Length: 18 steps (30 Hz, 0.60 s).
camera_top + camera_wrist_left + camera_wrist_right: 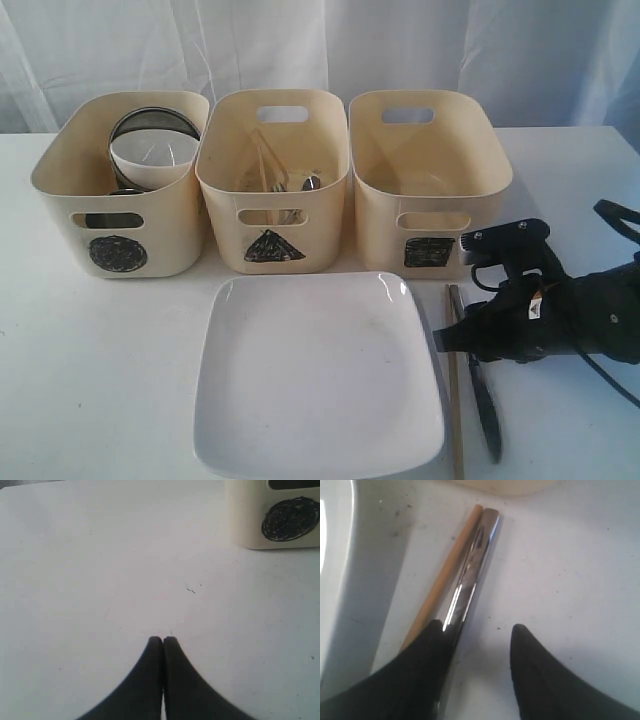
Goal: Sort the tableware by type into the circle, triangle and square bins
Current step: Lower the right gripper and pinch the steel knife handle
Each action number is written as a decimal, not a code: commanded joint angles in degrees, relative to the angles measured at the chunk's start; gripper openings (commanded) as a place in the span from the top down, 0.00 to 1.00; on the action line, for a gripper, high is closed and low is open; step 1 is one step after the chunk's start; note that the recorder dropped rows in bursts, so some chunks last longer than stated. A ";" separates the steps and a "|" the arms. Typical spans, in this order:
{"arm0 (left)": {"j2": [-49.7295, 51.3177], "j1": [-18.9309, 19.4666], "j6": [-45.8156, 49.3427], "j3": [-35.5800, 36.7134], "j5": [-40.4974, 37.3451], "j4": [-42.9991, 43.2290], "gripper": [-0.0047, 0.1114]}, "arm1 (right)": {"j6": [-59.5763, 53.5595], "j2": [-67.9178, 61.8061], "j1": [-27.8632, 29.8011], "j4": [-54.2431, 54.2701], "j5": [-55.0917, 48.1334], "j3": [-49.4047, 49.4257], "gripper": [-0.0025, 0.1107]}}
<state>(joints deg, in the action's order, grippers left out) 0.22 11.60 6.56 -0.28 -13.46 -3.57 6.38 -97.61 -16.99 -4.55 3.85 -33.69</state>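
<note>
Three cream bins stood in a row on the white table (pixel 90 380). The circle-marked bin (pixel 62 190) was at 9 o'clock of the triangle-marked bin (pixel 225 225), and the square-marked bin (pixel 378 225) was at its 3 o'clock, with neighbouring bins just beside each other. Inside the circle-marked bin a small white bowl (pixel 152 160) sat tilted against a steel bowl (pixel 150 117), whose rim showed behind it at 12 o'clock. Something dark showed through that bin's handle cut-out, too hidden to name. Steel cutlery (pixel 300 185) lay in the triangle-marked bin.

A large square white plate (pixel 318 370) lay flat on the table at 6 o'clock of the triangle-marked bin, near its front. At 3 o'clock of the plate, just beside its edge, a wooden chopstick (pixel 456 420) and a steel utensil (pixel 487 410) lay side by side. Their far ends lay together, near the square-marked bin's front.

The right arm (pixel 560 300) reached in from 3 o'clock, low over this pair. The right end effector (pixel 477 626) was open. One finger (pixel 420 670) lay over the steel utensil and chopstick, the other finger (pixel 540 675) stood apart over bare table, and nothing was gripped.

The left end effector (pixel 162 641) was closed with its tips pressed together, held nothing, and hung over bare table near the circle-marked bin.
</note>
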 commanded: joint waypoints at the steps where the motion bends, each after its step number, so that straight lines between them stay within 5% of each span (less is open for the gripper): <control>1: -0.22 -0.34 -0.14 0.28 0.15 -0.63 0.96 | -0.84 -1.03 0.36 -0.17 -0.23 -0.28 0.62; 13: -0.22 -0.34 -0.14 0.28 0.15 -0.63 0.96 | -2.62 -1.95 -0.13 -0.27 -0.55 -0.32 0.62; 18: -0.22 -0.34 -0.14 0.28 0.15 -0.63 0.96 | -5.31 -3.80 -1.28 -0.37 -1.91 -0.55 0.75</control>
<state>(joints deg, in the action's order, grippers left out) 0.22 11.60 6.56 -0.28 -13.46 -3.57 2.12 -100.07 -18.02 -4.55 4.82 -34.52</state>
